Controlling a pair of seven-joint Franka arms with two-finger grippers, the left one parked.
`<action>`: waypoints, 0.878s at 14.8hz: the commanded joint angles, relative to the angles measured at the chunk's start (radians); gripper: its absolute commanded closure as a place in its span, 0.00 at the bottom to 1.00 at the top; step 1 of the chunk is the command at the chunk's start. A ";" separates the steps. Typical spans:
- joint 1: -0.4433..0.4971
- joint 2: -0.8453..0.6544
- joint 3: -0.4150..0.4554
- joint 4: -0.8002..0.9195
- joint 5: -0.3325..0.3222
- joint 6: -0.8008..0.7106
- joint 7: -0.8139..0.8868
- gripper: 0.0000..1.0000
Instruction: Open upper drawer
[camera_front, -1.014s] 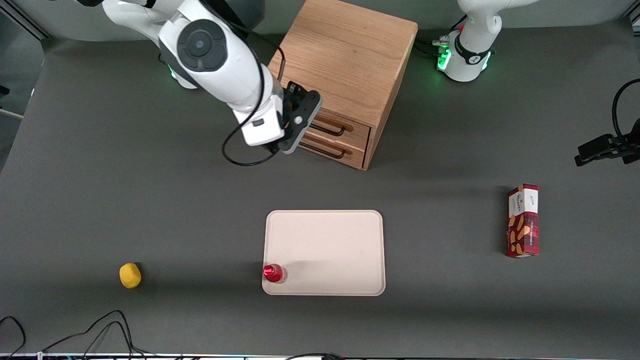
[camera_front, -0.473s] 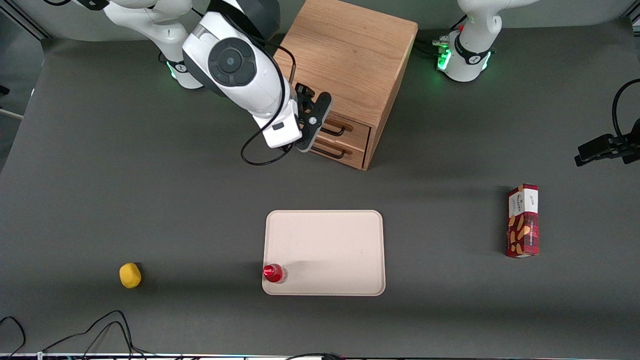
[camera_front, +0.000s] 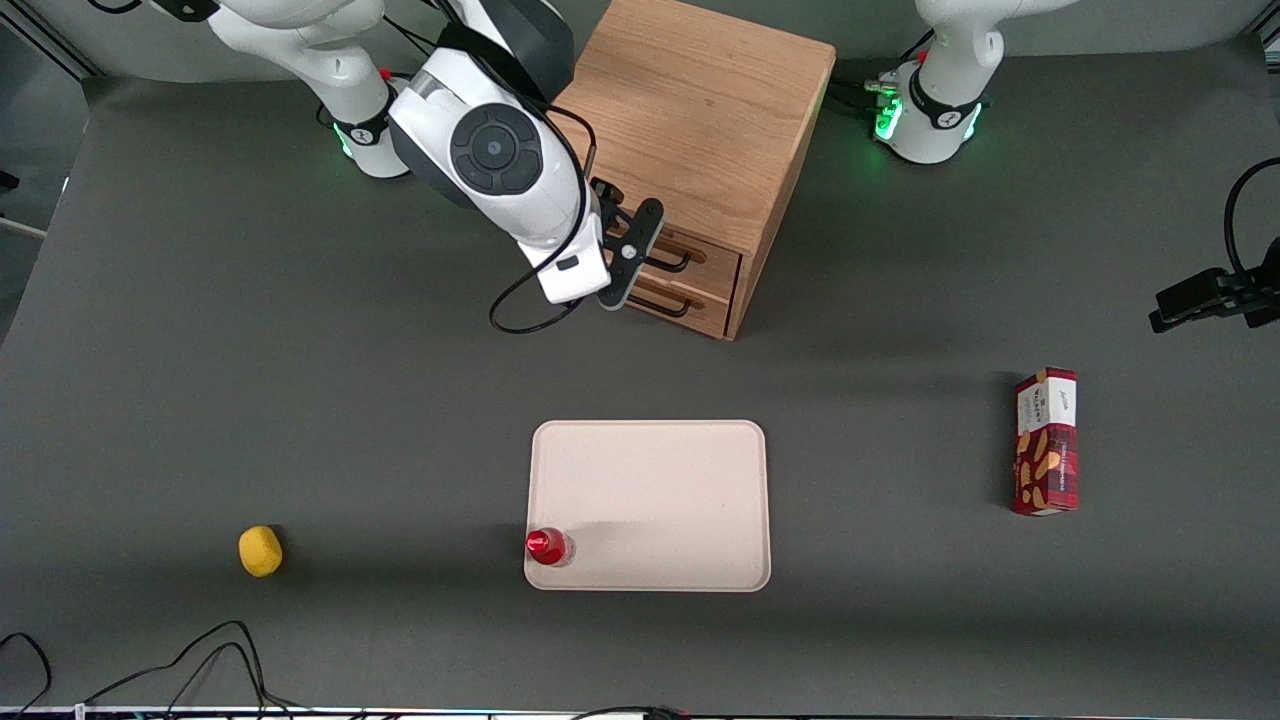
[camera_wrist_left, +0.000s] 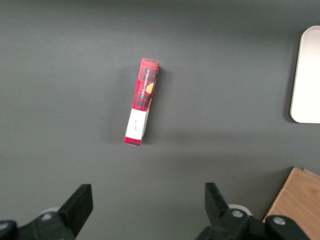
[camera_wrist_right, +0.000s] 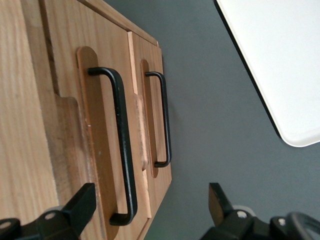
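Note:
The small wooden cabinet (camera_front: 690, 130) stands at the back of the table, with both drawers shut. The upper drawer (camera_front: 715, 262) has a black wire handle (camera_front: 668, 262), and the like lower drawer (camera_front: 700, 305) lies just beneath it. My right gripper (camera_front: 633, 258) hovers open just in front of the drawer fronts, touching nothing. In the right wrist view the upper drawer (camera_wrist_right: 62, 60) shows its handle (camera_wrist_right: 122, 145), whose end lies between my open gripper's (camera_wrist_right: 150, 207) fingers, close to one finger (camera_wrist_right: 80, 205). The lower handle (camera_wrist_right: 165, 120) sits beside it.
A beige tray (camera_front: 650, 480) lies nearer the front camera than the cabinet, with a red-capped bottle (camera_front: 548, 547) on its corner. A yellow lump (camera_front: 260, 551) rests toward the working arm's end. A red snack box (camera_front: 1046, 441) lies toward the parked arm's end.
My right gripper has swung sideways along the cabinet front and closer to the drawer handles, staying open. The drawers have not moved.

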 joint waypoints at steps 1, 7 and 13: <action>0.018 0.013 0.015 -0.004 -0.053 0.010 -0.015 0.00; 0.023 0.029 0.015 -0.043 -0.056 0.074 -0.018 0.00; 0.024 0.056 0.015 -0.055 -0.076 0.122 -0.019 0.00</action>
